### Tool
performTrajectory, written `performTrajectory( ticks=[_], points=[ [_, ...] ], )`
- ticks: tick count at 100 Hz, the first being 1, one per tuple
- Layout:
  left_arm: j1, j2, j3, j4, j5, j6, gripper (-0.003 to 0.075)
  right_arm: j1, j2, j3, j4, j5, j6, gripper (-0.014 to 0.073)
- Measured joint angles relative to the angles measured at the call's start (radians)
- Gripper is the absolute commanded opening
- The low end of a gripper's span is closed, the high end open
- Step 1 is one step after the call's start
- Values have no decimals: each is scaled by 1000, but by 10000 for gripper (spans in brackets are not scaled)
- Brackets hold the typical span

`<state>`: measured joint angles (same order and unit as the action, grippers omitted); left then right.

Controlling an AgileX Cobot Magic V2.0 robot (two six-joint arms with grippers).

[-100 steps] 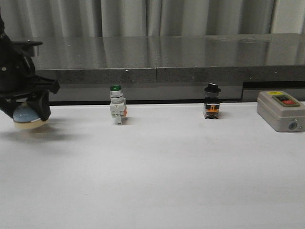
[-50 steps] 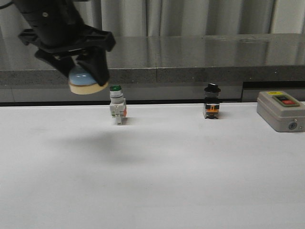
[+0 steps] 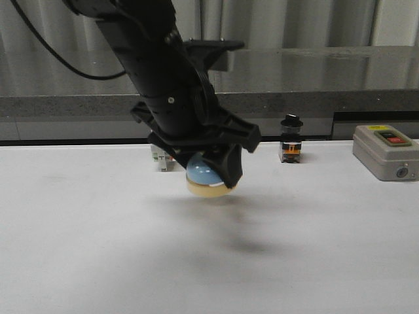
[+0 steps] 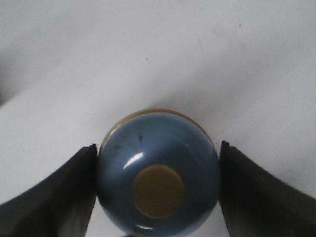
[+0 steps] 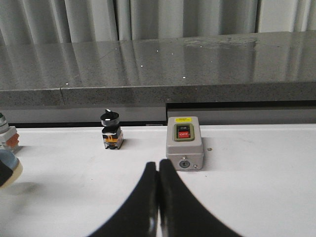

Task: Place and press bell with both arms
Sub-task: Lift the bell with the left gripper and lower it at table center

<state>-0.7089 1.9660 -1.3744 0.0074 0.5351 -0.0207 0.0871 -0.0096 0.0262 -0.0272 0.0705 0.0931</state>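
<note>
The light-blue dome bell with its cream base hangs a little above the white table, near the middle. My left gripper is shut on it, black fingers on both sides. From the left wrist the bell shows from above with its cream knob, and the fingers press against the dome's flanks. My right gripper is shut with nothing in it, well above the table to the right, in front of the grey box. It does not show in the front view. A sliver of the bell appears in the right wrist view.
A green-capped white pushbutton stands at the back, mostly hidden behind the left arm. A black selector switch and a grey box with red and green buttons stand to the right of it. A dark stone ledge runs behind the table.
The left arm carried the bell from the far left, up and rightward past the green pushbutton, then down over the table's middle. The grip stayed shut on it.
</note>
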Motion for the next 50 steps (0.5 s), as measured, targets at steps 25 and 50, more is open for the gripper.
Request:
performTrajectory(
  ticks=[25,50],
  points=[
    [-3,83,-31,-7,-6,0,223,0,0,0,0,0,0,-60],
    [-3,86,-35,-7,3,0,484,0,0,0,0,0,0,-60]
  ],
)
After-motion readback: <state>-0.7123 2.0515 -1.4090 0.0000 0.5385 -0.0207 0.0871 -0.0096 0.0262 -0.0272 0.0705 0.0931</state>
